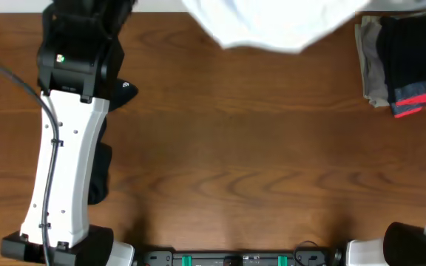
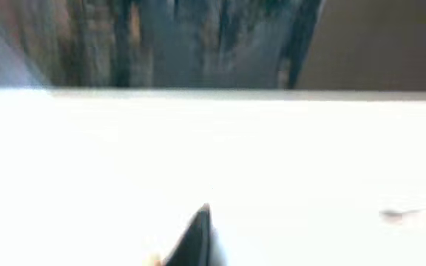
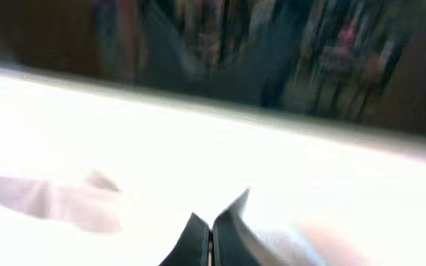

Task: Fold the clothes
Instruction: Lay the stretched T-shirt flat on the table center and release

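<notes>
The white T-shirt [image 1: 272, 26] was seen at the far edge of the surface [image 1: 235, 155], about its middle. It was bunched and blurred, part of it was cut off by the picture, and it was not yet spread flat. The left pincer [image 2: 198, 233] was clenched, and the left wrist view was mostly filled by a white wall. The right pincer [image 3: 211, 229] was clenched too, its jaws pressed together, with white cloth under and around it. Whether a fold of the shirt was pinched in either one could not be told, because both wrist views were blurred and very bright.

Some risks were judged from this. If only a thin layer was caught, the soft cotton could slip out when pulled, and the shirt would drop in a heap at the far edge, or over it. If the two sides were pulled unevenly, the shirt could be laid down twisted. The black garment [image 1: 124, 92] lay under the left arm [image 1: 61, 162] near the left edge, and it could be dragged along by that arm. The stack of folded garments [image 1: 405, 63] in the far right corner could be brushed by a sleeve.

Bare wood was shown in the middle and toward the near edge, so room for spreading was judged sufficient there.
</notes>
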`<control>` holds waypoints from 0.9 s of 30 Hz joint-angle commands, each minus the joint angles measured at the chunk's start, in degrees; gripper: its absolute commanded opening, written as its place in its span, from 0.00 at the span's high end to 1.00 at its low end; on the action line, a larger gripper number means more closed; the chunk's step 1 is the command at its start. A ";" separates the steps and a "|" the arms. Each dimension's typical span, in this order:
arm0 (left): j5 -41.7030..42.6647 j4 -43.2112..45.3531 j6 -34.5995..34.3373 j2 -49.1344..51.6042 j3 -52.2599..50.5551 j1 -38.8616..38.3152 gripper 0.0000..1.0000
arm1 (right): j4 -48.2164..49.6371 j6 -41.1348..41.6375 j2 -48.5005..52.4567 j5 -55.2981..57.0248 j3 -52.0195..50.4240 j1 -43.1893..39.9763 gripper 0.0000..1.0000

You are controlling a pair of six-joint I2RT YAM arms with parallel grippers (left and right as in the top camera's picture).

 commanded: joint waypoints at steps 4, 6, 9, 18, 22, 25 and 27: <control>0.44 -21.94 1.51 4.76 -2.19 0.42 0.94 | -21.68 -7.13 7.37 -0.44 -0.39 0.35 0.99; -1.14 -29.75 1.90 6.64 -2.56 0.55 0.94 | -29.03 -7.93 10.93 -0.44 -0.39 0.46 0.99; -1.90 -38.27 1.90 9.57 -2.58 0.70 0.94 | -36.37 -8.37 15.85 -0.44 -0.39 0.52 0.99; -1.88 -54.05 1.64 18.47 -2.64 0.57 0.94 | -51.17 -14.40 23.65 -0.37 -0.42 0.46 0.99; -1.88 -59.23 1.64 20.48 -2.69 0.57 0.94 | -56.68 -16.41 23.56 -0.17 -0.42 0.42 0.99; -1.88 -61.96 1.64 21.09 -3.21 0.57 0.94 | -60.46 -17.53 23.61 1.53 -0.61 0.44 0.99; -1.88 -63.10 1.62 21.05 -4.02 0.57 0.94 | -62.12 -17.51 23.61 2.64 -0.76 0.46 0.99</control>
